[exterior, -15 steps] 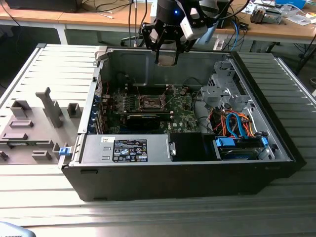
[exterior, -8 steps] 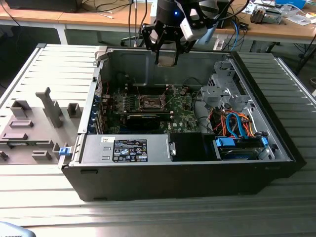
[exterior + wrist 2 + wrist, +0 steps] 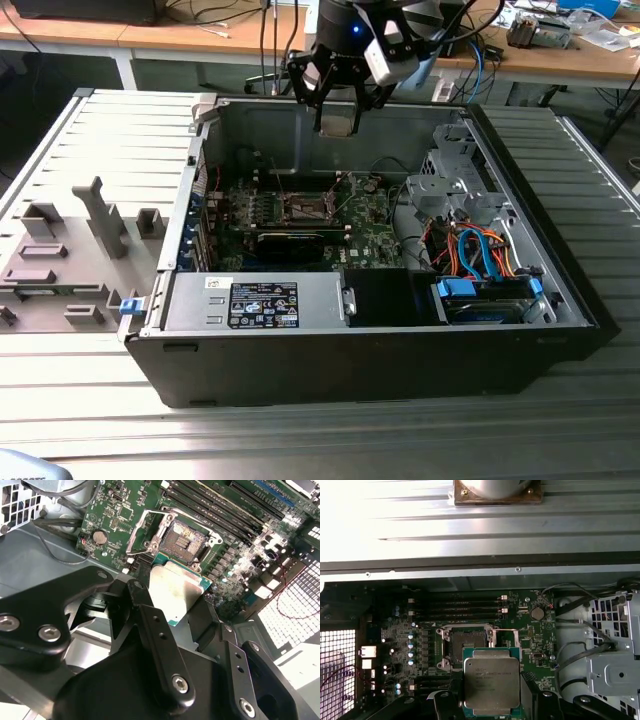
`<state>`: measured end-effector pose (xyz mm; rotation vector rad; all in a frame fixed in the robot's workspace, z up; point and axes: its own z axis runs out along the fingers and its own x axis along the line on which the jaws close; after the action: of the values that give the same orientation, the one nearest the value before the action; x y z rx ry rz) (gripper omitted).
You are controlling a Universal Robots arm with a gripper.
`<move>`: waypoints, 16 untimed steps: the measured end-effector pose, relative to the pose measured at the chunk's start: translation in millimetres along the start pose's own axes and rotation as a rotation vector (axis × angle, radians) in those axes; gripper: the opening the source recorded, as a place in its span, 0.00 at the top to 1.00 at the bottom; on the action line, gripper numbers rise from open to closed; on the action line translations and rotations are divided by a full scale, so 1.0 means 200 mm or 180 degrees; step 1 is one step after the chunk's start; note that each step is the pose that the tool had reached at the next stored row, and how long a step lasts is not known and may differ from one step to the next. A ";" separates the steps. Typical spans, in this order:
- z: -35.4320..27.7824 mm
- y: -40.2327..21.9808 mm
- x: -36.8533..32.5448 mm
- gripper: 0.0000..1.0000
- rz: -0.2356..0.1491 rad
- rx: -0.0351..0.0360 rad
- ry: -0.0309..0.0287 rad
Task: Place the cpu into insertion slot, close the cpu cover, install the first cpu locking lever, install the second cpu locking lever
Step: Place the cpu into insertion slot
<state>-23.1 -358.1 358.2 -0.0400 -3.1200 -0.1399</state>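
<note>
First wrist view shows the fingers [image 3: 445, 702] clamped on the cpu [image 3: 491, 682], held in the air near the open insertion slot [image 3: 468, 641]. Lowered tilted or off-centre, it could jam or damage that slot, I reckon.

arm: overhead, wrist down | gripper [image 3: 338, 114]: fingers [image 3: 146, 616] clamped on cpu [image 3: 491, 682]

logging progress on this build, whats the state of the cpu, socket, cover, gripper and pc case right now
cpu: held between the fingers, above the board, not seated
insertion slot: empty, dark centre exposed
cpu cover: swung up, open
gripper: shut on the cpu
computer case: lying on its side, side panel off
</note>
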 end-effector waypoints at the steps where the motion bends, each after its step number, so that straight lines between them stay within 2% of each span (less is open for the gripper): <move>1: 0.001 0.000 0.000 0.46 0.0000 0.0000 0.0000; 16: 0.018 -0.002 0.000 0.46 0.0000 0.0000 0.0000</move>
<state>-23.1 -358.1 354.5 -0.0399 -3.1200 -0.1400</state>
